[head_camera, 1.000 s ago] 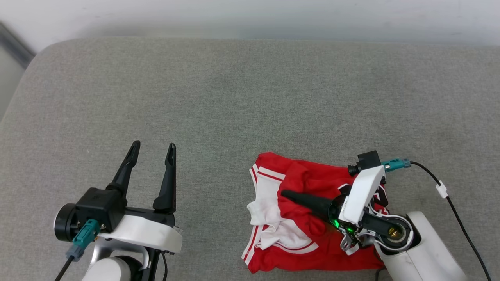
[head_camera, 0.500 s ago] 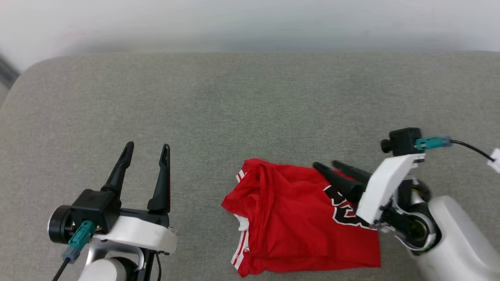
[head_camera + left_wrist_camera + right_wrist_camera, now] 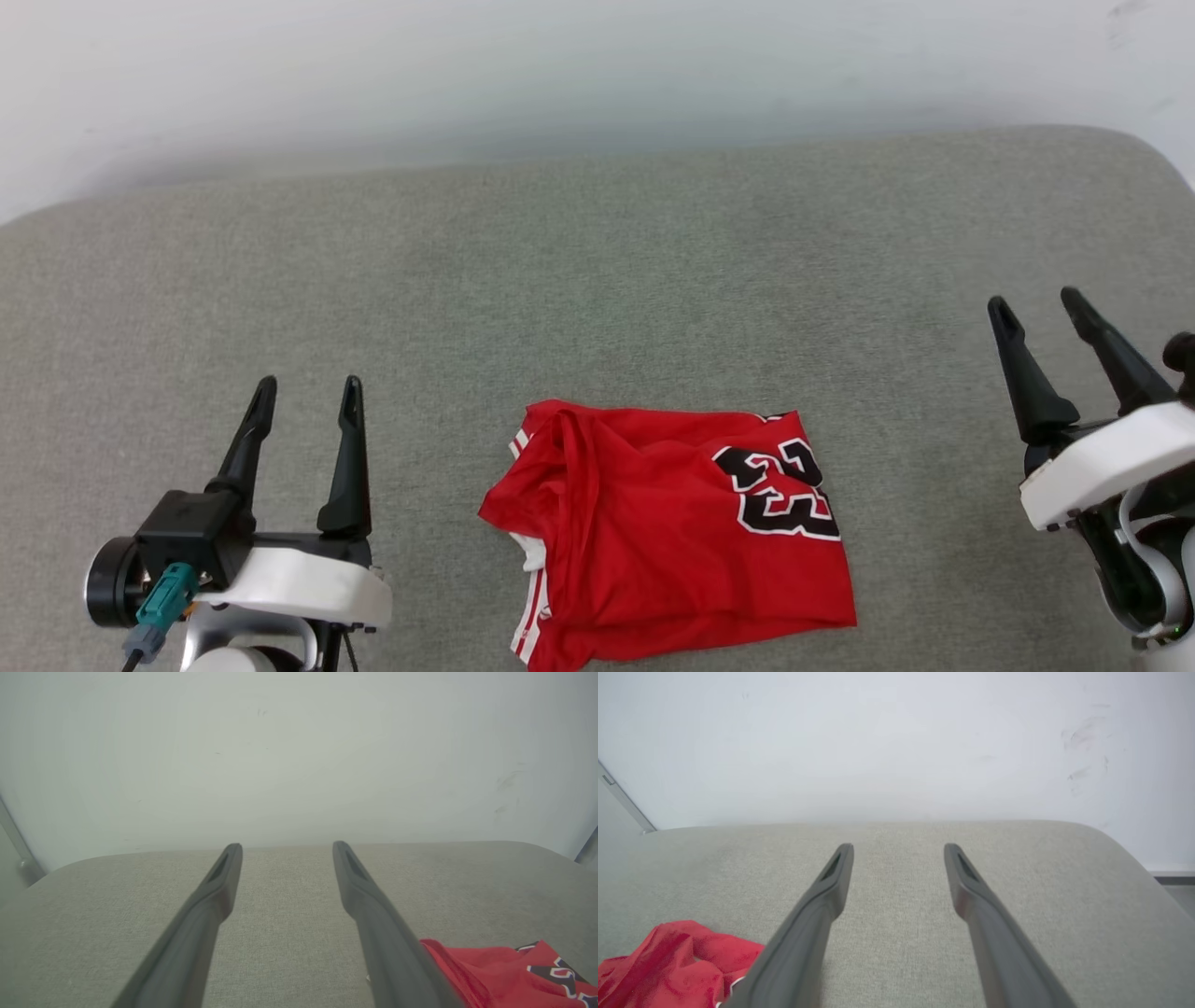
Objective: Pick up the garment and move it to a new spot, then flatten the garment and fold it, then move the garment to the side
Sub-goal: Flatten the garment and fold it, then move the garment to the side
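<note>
The garment [image 3: 653, 532] lies folded into a rough red rectangle near the front middle of the grey cushion, its black "23" print facing up at the right and striped trim showing along its left edge. A corner of the garment [image 3: 504, 975] appears at the lower right of the left wrist view, and the garment [image 3: 672, 966] sits at the lower left of the right wrist view. My left gripper [image 3: 308, 392] is open at the lower left, apart from the cloth. My right gripper [image 3: 1036, 306] is open at the far right, holding nothing.
The grey upholstered cushion [image 3: 597, 299] spreads wide around the garment, with bare fabric behind it and on both sides. A pale wall [image 3: 597, 65] runs behind the cushion's rear edge. The cushion's rounded right corner [image 3: 1148, 159] shows at the upper right.
My right gripper let go of the garment, drew back to the right and stands open. The crumpled shirt now lies folded with "23" up. The head camera has shifted.
</note>
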Robot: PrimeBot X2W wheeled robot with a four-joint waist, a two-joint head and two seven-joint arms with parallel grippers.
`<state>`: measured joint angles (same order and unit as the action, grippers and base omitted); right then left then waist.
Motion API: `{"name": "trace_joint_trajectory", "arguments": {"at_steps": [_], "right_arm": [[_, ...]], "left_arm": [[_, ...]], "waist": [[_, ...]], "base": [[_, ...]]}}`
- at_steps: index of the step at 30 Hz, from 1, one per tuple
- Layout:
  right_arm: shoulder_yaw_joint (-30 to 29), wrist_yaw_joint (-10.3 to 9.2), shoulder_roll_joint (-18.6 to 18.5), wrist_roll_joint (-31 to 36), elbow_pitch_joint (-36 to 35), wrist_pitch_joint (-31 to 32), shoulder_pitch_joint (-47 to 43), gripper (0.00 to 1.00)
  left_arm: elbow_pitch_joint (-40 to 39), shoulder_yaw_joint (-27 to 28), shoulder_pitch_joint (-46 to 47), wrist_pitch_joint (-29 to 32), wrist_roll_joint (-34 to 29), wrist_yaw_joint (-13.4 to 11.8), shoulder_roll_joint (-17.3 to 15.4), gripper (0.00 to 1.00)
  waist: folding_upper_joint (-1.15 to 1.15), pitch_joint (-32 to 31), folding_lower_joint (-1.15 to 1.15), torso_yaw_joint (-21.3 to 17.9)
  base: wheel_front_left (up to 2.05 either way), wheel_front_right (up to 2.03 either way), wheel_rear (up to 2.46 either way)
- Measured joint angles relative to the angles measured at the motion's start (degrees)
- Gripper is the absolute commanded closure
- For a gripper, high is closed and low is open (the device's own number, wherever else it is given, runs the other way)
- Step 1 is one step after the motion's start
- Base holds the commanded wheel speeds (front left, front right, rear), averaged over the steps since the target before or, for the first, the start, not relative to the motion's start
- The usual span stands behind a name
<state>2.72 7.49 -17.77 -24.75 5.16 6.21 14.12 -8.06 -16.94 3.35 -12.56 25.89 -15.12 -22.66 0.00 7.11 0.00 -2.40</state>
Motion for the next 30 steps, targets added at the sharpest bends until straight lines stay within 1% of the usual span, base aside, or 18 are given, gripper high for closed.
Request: {"name": "trace_joint_trajectory", "arguments": {"at_steps": [3,8,17,22,28,30], "right_arm": [[-1.5,0.00,1.9,3.0,-4.5,-4.1,-1.9,0.00],[-2.3,0.00,3.9,5.8,-9.7,-6.2,-6.2,0.00],[-1.8,0.00,7.3,7.2,-13.3,-4.0,-15.1,0.00],[-2.1,0.00,8.0,7.3,-14.3,-3.5,-16.4,0.00],[-3.1,0.00,8.4,7.3,-14.7,-2.6,-16.5,0.00],[-4.6,0.00,9.1,4.8,-14.5,-0.9,-16.5,0.00]], "left_arm": [[0.6,0.3,-0.9,-0.6,-0.3,0.0,-0.3,0.00],[2.3,0.4,-2.1,-1.5,-2.3,-0.6,-0.7,0.00],[4.1,0.9,-7.0,-2.3,-2.0,-0.5,1.3,0.00],[3.6,1.7,-8.6,-2.3,-2.4,-0.5,1.9,0.00],[2.5,2.7,-8.5,-2.3,-3.6,0.3,2.7,0.00],[2.0,3.4,-8.1,-2.3,-4.1,0.8,3.3,0.00]], "waist": [[0.00,-0.9,0.00,-0.7],[0.00,-3.2,0.00,-1.1],[0.00,-7.2,-0.01,-0.9],[0.00,-7.6,-0.01,-0.3],[0.00,-7.2,-0.01,0.5],[0.00,-6.9,-0.01,0.9]], "base": [[0.00,0.00,0.00],[0.00,0.00,0.00],[0.00,0.00,0.00],[0.00,0.00,0.00],[0.00,0.00,0.00],[0.00,0.00,0.00]]}}
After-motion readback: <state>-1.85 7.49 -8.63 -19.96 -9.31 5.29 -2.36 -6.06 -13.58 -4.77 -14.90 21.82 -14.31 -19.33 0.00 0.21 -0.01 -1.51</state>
